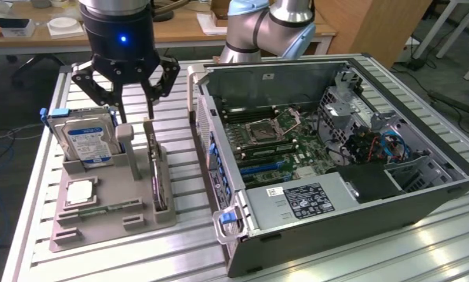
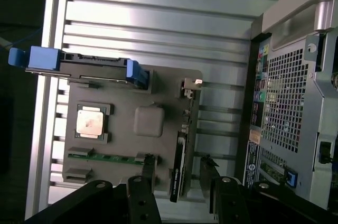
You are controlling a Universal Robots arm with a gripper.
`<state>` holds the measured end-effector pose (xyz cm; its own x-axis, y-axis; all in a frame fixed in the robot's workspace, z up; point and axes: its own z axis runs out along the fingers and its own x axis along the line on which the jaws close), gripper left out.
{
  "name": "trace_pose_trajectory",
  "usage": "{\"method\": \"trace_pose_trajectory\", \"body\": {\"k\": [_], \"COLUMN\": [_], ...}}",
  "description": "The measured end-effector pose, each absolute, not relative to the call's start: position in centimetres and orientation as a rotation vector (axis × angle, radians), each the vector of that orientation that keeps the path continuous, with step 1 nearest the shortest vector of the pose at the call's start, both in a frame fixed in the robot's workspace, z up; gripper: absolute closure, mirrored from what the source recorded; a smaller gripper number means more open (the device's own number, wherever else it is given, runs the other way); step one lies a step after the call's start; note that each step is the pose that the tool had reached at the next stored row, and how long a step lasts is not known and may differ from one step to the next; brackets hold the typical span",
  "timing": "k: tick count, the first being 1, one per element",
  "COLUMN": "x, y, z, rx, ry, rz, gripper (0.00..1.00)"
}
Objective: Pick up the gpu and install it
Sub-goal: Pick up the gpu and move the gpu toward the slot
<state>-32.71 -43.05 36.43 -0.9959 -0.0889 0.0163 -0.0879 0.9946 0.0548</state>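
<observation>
- fingers (image 2: pixel 148 175) of the gripper (image 1: pixel 135 110) stood part open above the gpu (image 1: pixel 156 176), with nothing held.
- gpu stood on its edge in a slot of the grey tray (image 1: pixel 109 226), below the gripper.
- silver bracket (image 2: pixel 193 83) sat at one end of the card.
- hard drive (image 1: pixel 81 138) with blue rails stood upright in the tray, at the exterior view's left of the gpu.
- cpu (image 1: pixel 79 192) lay flat in the tray, with a ram stick (image 1: pixel 101 208) near it.
- open pc case (image 1: pixel 360 226) lay on the slatted table (image 1: pixel 101 264), just beside the tray at the exterior view's right.
</observation>
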Motion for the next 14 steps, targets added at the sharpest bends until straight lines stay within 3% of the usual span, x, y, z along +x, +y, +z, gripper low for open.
{"method": "trace_pose_trajectory", "body": {"k": [14], "x": [-32.7], "y": [-43.1], "z": [33.7], "rx": [0.138], "ry": [-3.118], "rz": [-0.084], "gripper": [0.53]}}
